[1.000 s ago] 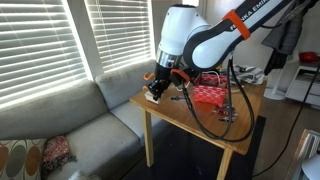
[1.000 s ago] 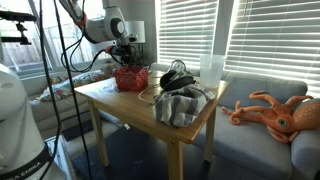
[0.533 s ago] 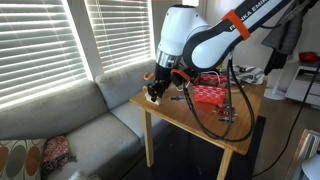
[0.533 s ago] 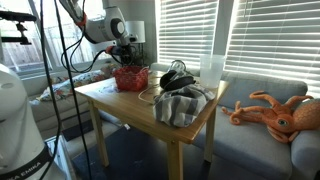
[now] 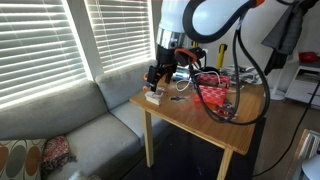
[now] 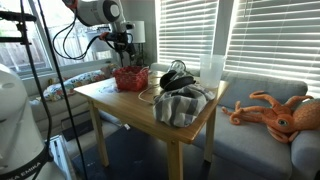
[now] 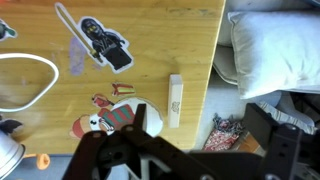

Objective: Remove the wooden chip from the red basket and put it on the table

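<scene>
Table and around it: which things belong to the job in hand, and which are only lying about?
Job: wooden chip, red basket, table, gripper.
Lying about: grey cloth, black cable bundle, stickers, orange octopus toy.

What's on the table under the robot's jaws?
The wooden chip lies flat near the table edge, beside cartoon stickers. The gripper hides part of one sticker.

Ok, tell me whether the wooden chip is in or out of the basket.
Out: the wooden chip lies flat on the table near its edge.
</scene>
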`<state>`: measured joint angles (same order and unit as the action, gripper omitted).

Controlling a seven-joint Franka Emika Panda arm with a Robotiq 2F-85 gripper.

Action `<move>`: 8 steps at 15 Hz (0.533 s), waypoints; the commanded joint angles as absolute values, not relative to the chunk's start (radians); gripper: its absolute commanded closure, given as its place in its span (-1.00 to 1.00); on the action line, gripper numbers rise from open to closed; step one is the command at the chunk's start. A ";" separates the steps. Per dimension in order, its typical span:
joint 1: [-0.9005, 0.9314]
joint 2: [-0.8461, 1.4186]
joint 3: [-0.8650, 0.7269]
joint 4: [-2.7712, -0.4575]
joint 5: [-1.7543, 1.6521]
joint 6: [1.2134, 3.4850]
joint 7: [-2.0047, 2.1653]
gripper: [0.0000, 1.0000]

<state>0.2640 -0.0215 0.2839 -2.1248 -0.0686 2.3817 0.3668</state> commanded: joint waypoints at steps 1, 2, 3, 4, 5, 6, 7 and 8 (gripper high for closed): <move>0.257 -0.158 0.269 -2.112 -0.005 2.136 0.294 -1.00; 0.253 -0.189 0.262 -2.108 0.007 2.081 0.276 -1.00; 0.250 -0.215 0.256 -2.104 0.017 2.035 0.256 -1.00; 0.246 -0.249 0.249 -2.104 0.022 1.989 0.242 -1.00; 0.241 -0.277 0.243 -2.104 0.024 1.953 0.236 -1.00; 0.236 -0.298 0.237 -2.102 0.025 1.918 0.228 -1.00; 0.228 -0.320 0.232 -2.101 0.014 1.885 0.231 -1.00; 0.223 -0.341 0.223 -2.105 0.018 1.860 0.221 -1.00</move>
